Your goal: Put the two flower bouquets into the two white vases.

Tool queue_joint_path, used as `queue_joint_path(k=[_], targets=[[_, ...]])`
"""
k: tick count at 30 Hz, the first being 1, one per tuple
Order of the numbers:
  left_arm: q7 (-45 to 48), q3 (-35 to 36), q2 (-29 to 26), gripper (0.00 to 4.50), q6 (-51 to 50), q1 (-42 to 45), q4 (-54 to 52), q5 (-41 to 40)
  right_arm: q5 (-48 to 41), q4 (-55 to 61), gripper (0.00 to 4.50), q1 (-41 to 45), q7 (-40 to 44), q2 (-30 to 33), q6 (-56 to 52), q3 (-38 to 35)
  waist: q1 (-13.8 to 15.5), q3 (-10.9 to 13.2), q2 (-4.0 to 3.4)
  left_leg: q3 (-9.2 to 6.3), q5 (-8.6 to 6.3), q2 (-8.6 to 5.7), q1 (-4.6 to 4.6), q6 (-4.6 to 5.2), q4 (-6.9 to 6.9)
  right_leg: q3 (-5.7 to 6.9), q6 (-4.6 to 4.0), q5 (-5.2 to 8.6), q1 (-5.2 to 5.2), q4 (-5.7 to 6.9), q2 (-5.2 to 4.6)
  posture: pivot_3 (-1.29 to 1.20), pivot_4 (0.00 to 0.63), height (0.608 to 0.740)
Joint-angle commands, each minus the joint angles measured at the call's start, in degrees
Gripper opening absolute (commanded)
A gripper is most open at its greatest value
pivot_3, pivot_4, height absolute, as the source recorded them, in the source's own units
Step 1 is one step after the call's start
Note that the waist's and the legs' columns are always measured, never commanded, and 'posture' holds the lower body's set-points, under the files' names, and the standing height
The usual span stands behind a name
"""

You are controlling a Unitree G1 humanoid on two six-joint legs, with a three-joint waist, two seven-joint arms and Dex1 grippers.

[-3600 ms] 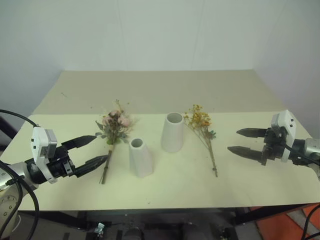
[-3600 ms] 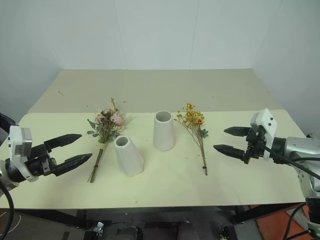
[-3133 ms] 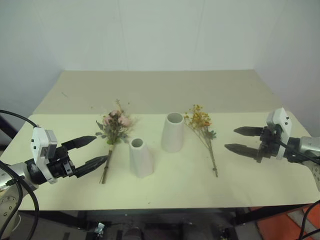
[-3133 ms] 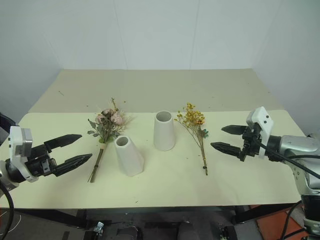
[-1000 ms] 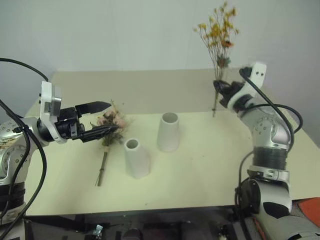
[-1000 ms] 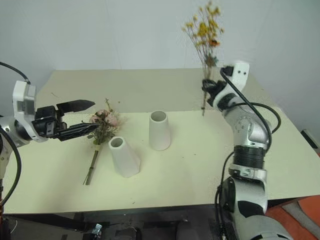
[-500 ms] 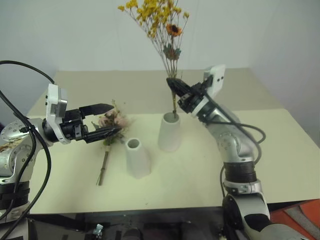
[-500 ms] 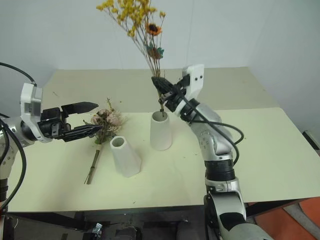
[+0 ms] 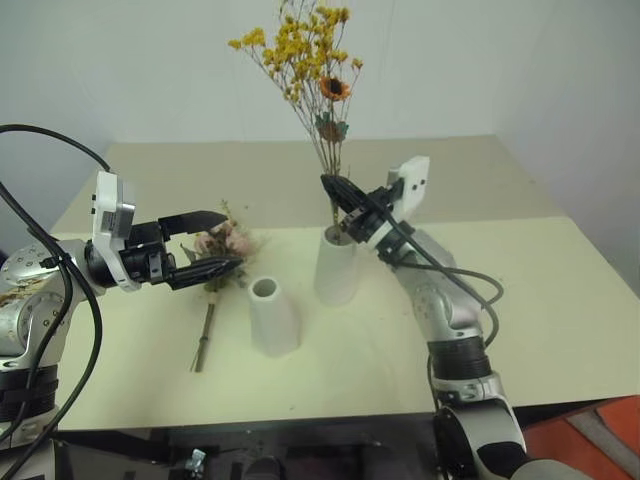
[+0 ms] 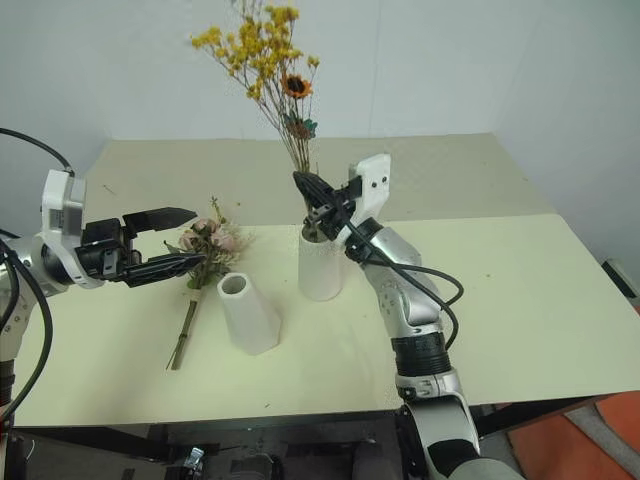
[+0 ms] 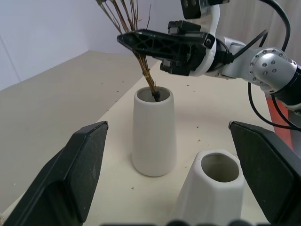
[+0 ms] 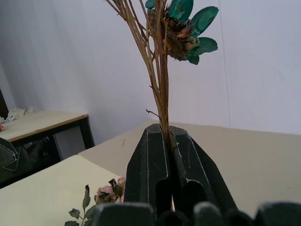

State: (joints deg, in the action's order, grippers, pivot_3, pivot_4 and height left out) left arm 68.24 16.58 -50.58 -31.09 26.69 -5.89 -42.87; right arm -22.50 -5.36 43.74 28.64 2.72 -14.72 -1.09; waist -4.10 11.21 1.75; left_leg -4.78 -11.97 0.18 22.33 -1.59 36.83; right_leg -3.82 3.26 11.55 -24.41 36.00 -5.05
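Left wrist view gives the clearest look at the taller vase (image 11: 153, 132), which serves as the landmark here: the stem ends of the yellow dried bouquet (image 9: 305, 60) sit just inside its round mouth, while the right gripper (image 9: 340, 192), jaws clamped tight on the thin stems, hovers just above the rim. That bunch looks very light, dry and brittle, top-heavy with its wide spray of blooms, so a hold low on the stems suits it, and I judge a rough release could snap sprigs or tip the bunch sideways. The vase itself seems stiff and fairly stable on its broad base, though a sideways nudge might rock it. Just beside the taller vase, nearer the robot, stands the shorter vase (image 9: 272, 316), empty. Beyond that, away from the taller vase on the robot's left, the rose bouquet (image 9: 222, 250) lies flat on the table (image 9: 560, 300); soft in the head, it is best taken by its bare stems. The left gripper (image 9: 210, 243) hangs over those blooms with jaws spread wide, holding nothing. Nothing else crowds either vase mouth.
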Motion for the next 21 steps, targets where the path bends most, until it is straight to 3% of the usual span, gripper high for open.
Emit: queue_joint_path(k=[1,15,16,18,21], targets=[[0.4,1.3,-1.3,4.5,0.5,1.1,-0.8,-0.3,0.7,-0.6,0.04,-0.5,0.2,-0.3,4.1,-0.5,0.0,0.0,0.0,0.0,0.0,0.0,0.0,0.0,0.0,0.0,0.0,0.0,0.0,0.0,0.0,0.0,0.15,0.74],[0.6,1.3,-2.5,4.5,0.1,1.3,-0.7,-0.4,3.1,-1.3,0.04,-5.4,1.2,0.5,8.2,1.0,0.0,0.0,0.0,0.0,0.0,0.04,-0.04,0.0,-0.01,0.0,0.0,0.0,0.03,-0.01,0.04,0.0,0.15,0.74],[0.7,1.3,-2.5,4.5,0.1,1.4,-0.6,-0.4,3.2,-1.5,0.57,-5.4,1.1,0.4,8.3,1.0,0.0,0.0,0.0,0.0,0.0,0.04,-0.04,0.0,-0.01,0.0,0.0,0.0,0.03,-0.01,0.04,0.0,0.15,0.74],[0.8,1.2,-2.7,4.5,0.1,1.7,-0.4,-0.3,3.1,-1.6,1.05,-5.2,1.2,0.3,8.5,0.8,0.0,0.0,0.0,0.0,0.0,0.04,-0.04,0.0,0.0,0.0,0.0,0.0,0.03,-0.01,0.04,0.0,0.15,0.74],[1.0,1.1,-2.8,4.5,0.2,2.0,-0.1,-0.2,3.1,-1.5,2.15,-4.9,1.0,0.1,8.6,0.6,0.0,0.0,0.0,0.0,0.0,0.05,-0.03,0.0,-0.01,0.0,0.0,0.0,0.03,-0.02,0.04,0.0,0.15,0.74]])
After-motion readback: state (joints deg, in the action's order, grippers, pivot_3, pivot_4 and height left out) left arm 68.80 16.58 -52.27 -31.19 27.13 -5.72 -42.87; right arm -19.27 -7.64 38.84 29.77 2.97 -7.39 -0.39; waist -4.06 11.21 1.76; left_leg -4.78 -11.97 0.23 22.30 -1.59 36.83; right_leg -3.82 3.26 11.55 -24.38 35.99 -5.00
